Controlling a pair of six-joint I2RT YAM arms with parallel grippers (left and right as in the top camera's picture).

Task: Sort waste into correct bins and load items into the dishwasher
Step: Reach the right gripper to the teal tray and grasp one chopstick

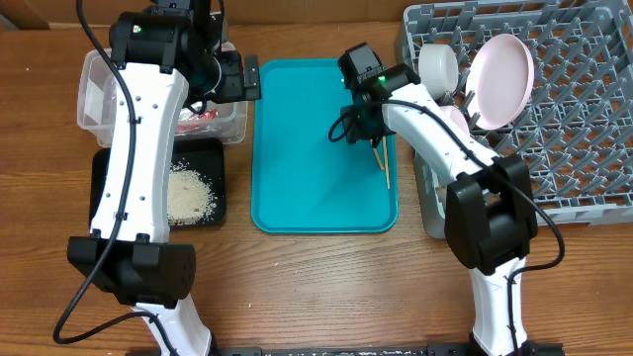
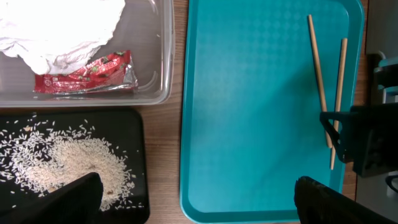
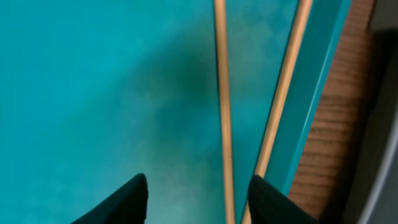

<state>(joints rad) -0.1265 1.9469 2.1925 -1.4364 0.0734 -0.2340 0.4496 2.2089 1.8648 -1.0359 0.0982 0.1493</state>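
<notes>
Lower left, the black tray (image 1: 208, 150) holds rice (image 1: 188, 193); above it, the clear tub (image 1: 94, 99) holds the napkin (image 2: 56, 28) and red wrapper (image 2: 87, 71). 2 chopsticks (image 1: 382, 163) lie at the teal tray (image 1: 307, 148)'s right edge, 1 between the right gripper (image 3: 199, 202)'s spread fingers. The left gripper (image 2: 199, 202) is wide apart. Upper right, the rack (image 1: 584, 148) holds the plate (image 1: 499, 79) and cup (image 1: 438, 67).

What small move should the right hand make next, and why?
Probably shift the right hand slightly toward the rim of the teal tray, then lower it. It is open above the two chopsticks lying on the tray. One chopstick lies between the fingers, but the other runs under one fingertip, so closing now might catch only one.
</notes>
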